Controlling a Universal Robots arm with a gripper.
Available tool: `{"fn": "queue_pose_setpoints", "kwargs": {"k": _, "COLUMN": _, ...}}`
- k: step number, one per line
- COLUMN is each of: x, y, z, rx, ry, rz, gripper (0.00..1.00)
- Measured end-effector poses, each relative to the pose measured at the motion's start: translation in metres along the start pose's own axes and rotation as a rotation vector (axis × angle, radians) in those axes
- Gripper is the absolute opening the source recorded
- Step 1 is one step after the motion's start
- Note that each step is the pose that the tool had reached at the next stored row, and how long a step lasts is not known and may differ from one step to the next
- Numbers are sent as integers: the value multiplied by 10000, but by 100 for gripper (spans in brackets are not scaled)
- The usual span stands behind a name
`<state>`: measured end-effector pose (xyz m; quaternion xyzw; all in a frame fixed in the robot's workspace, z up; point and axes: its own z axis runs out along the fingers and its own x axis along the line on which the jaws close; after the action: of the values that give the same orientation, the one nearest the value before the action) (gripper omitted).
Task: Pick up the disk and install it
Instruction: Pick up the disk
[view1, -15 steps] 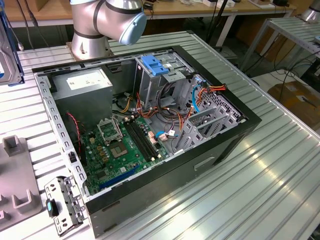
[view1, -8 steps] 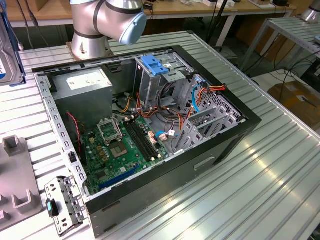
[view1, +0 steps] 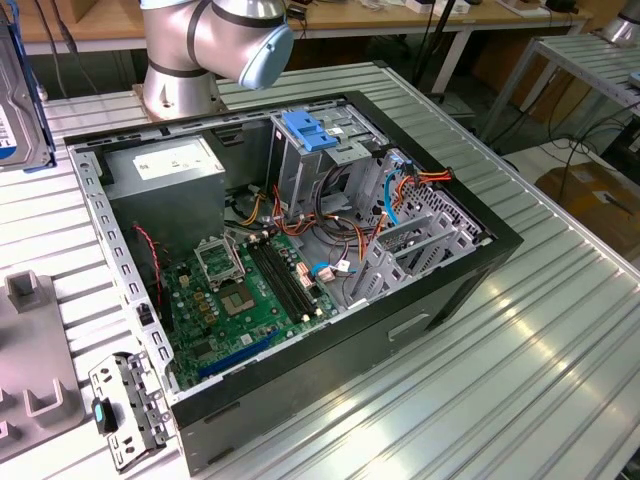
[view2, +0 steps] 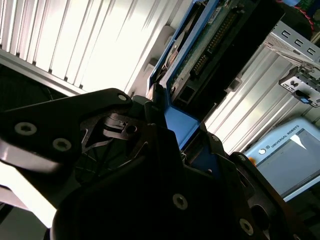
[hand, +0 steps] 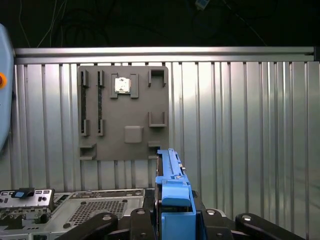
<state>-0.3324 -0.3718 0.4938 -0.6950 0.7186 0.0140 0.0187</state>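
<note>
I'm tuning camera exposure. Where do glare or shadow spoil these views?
Exterior view: glare streaks on the ribbed table at the exterior view's right. Second wrist view: table washed white, the tool a near-black silhouette gripping the disk. First wrist view: even light, the disk's blue carrier plain, dark background beyond the table.

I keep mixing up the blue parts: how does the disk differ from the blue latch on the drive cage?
The disk stands upright outside the computer case, at the exterior view's left edge; the blue latch lies flat atop the grey cage inside it. The gripper clamps the disk; nothing touches the latch. The disk is grey metal with blue rails; the latch is all blue. Both share bright blue plastic.
</note>
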Motion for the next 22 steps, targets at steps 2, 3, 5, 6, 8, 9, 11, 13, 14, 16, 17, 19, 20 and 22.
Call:
{"fn": "queue_pose_setpoints", "kwargs": {"k": 2, "x": 0, "y": 0, "z": 0, "rx": 0, "ry": 0, "rz": 0, "gripper": 37}}
{"fn": "queue_pose_setpoints", "kwargs": {"k": 3, "x": 0, "y": 0, "z": 0, "rx": 1, "ry": 0, "rz": 0, "gripper": 37}}
{"fn": "queue_pose_setpoints", "kwargs": {"k": 5, "x": 0, "y": -1, "z": 0, "rx": 0, "ry": 0, "rz": 0, "gripper": 37}}
{"fn": "queue_pose_setpoints", "kwargs": {"k": 6, "x": 0, "y": -1, "z": 0, "rx": 0, "ry": 0, "rz": 0, "gripper": 37}}
{"fn": "queue_pose_setpoints", "kwargs": {"k": 8, "x": 0, "y": -3, "z": 0, "rx": 0, "ry": 0, "rz": -1, "gripper": 37}}
{"fn": "queue_pose_setpoints", "kwargs": {"k": 9, "x": 0, "y": -9, "z": 0, "rx": 1, "ry": 0, "rz": -2, "gripper": 37}}
{"fn": "queue_pose_setpoints", "kwargs": {"k": 11, "x": -1, "y": -25, "z": 0, "rx": 0, "ry": 0, "rz": 0, "gripper": 37}}
{"fn": "queue_pose_setpoints", "kwargs": {"k": 13, "x": -2, "y": -56, "z": 0, "rx": 0, "ry": 0, "rz": -1, "gripper": 37}}
{"fn": "queue_pose_setpoints", "kwargs": {"k": 14, "x": -2, "y": -69, "z": 0, "rx": 0, "ry": 0, "rz": 0, "gripper": 37}}
{"fn": "queue_pose_setpoints", "kwargs": {"k": 16, "x": -3, "y": -94, "z": 1, "rx": 0, "ry": 0, "rz": 0, "gripper": 37}}
{"fn": "queue_pose_setpoints", "kwargs": {"k": 17, "x": -4, "y": -116, "z": 1, "rx": 0, "ry": 0, "rz": 0, "gripper": 37}}
{"fn": "queue_pose_setpoints", "kwargs": {"k": 19, "x": -5, "y": -147, "z": 1, "rx": 0, "ry": 0, "rz": 0, "gripper": 37}}
{"fn": "queue_pose_setpoints", "kwargs": {"k": 20, "x": -6, "y": -172, "z": 2, "rx": 1, "ry": -1, "rz": 0, "gripper": 37}}
{"fn": "queue_pose_setpoints", "kwargs": {"k": 22, "x": -7, "y": -204, "z": 2, "rx": 0, "ry": 0, "rz": 0, "gripper": 37}}
